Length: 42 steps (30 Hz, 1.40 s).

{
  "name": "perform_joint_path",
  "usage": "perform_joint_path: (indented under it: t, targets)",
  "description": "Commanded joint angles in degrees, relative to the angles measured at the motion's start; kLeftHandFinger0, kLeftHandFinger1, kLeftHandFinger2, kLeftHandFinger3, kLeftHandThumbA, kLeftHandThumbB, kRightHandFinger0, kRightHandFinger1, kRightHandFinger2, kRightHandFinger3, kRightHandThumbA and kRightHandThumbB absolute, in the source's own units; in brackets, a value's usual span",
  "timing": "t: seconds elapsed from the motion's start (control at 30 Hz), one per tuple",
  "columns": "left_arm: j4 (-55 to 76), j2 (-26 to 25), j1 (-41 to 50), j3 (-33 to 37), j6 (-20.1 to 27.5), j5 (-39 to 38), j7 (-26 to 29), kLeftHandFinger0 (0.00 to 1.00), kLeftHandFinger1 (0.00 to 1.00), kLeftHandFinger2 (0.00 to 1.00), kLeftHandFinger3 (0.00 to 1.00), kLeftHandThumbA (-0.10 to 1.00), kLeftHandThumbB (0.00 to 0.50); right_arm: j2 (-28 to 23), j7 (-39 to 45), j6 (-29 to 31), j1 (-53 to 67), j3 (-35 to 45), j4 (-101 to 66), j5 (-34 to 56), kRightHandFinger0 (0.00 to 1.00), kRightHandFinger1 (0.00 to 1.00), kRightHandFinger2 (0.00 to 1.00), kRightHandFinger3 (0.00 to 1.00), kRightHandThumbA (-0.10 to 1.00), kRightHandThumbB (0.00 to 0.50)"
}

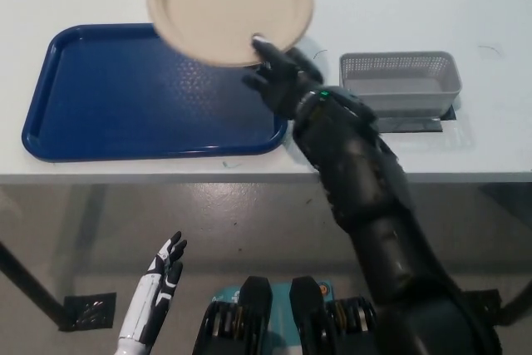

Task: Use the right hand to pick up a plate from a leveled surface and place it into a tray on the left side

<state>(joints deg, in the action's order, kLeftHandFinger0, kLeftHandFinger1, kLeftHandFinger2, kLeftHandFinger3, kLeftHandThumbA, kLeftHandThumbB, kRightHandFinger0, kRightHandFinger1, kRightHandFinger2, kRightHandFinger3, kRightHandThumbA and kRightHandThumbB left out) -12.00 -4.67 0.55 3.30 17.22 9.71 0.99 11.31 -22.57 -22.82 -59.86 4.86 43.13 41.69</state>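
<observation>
- Gripping the beige plate (229,6) by its near rim, the black right hand (278,72) was closed on it, one finger lying over the rim's upper side.
- The plate sat tilted and lifted, overlapping the far right corner of the blue tray (100,114); whether it touched the tray could not be told.
- The tray lay flat on the white worktop (416,164), its near edge close to the worktop's front edge, with nothing resting inside it.
- A grey mesh basket (399,81) stood on the worktop to the right of the tray, apart from it, with the black arm crossing between them.
- The white left hand (162,276) hung below the worktop's edge at the lower left, fingers apart, holding nothing.
</observation>
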Motion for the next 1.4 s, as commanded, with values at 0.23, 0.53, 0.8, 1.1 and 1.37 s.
perform_joint_path:
  t: [0.23,0.53,0.8,1.1,1.37]
  targets:
    - [1.6,-0.4,-1.7,0.4,0.4,-0.3,-0.8,1.0,1.0,1.0,1.0,1.0,0.079,3.1,8.9,12.7,-21.6,-5.7,27.7,-13.4,0.0,0.26,0.7,1.0,0.14,0.0]
    - [2.0,-0.6,-1.9,0.9,-1.0,0.0,-1.3,1.0,1.0,1.0,1.0,0.94,0.086,0.9,29.9,6.8,-23.7,-18.5,30.6,-22.7,1.0,1.0,1.0,1.0,1.0,0.428]
    - [2.3,-0.5,-1.5,1.3,-1.5,0.5,-1.2,1.0,1.0,1.0,1.0,0.89,0.075,-2.3,30.9,5.9,-21.8,-19.9,28.1,-23.6,1.0,1.0,1.0,1.0,1.0,0.465]
    - [2.2,-1.0,-1.8,1.5,-0.9,-0.2,-1.7,1.0,1.0,1.0,1.0,0.87,0.065,-13.5,22.7,-4.1,-1.2,-20.4,-18.5,-20.0,1.0,1.0,1.0,1.0,0.98,0.429]
    - [2.2,-0.9,-2.0,1.3,-1.8,0.2,-1.6,1.0,1.0,1.0,1.0,0.88,0.077,-33.7,14.6,-4.1,19.6,-30.0,-64.6,-4.1,1.0,1.0,1.0,1.0,1.0,0.42]
